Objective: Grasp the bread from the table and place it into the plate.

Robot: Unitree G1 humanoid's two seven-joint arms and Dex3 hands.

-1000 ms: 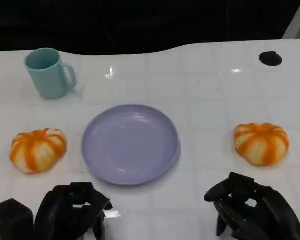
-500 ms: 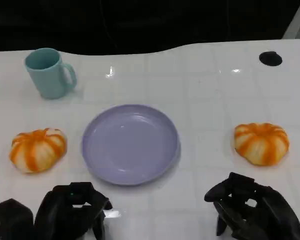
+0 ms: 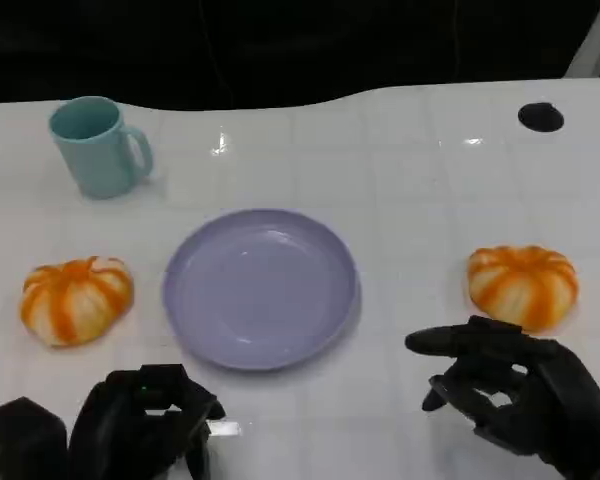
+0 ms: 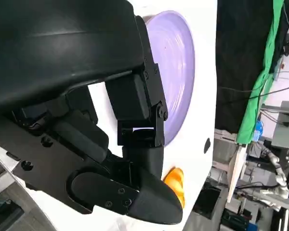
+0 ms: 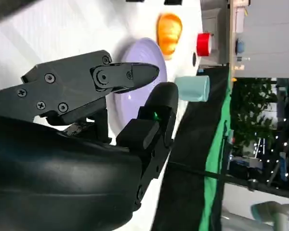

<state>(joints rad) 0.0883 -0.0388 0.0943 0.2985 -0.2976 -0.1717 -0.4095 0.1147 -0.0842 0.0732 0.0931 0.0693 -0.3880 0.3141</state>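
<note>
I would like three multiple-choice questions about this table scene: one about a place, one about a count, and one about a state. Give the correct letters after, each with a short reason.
1. Where does the mug stand?
A. on the plate
B. at the table's far left
C. beside the right hand

2. How many orange-striped breads lie on the table?
A. one
B. two
C. three

3. What is on the plate?
A. nothing
B. a bread
C. the mug

Answers:
1 B: the mug stands behind the left bread.
2 B: the left bread and the right bread.
3 A: its purple surface is bare.
</note>
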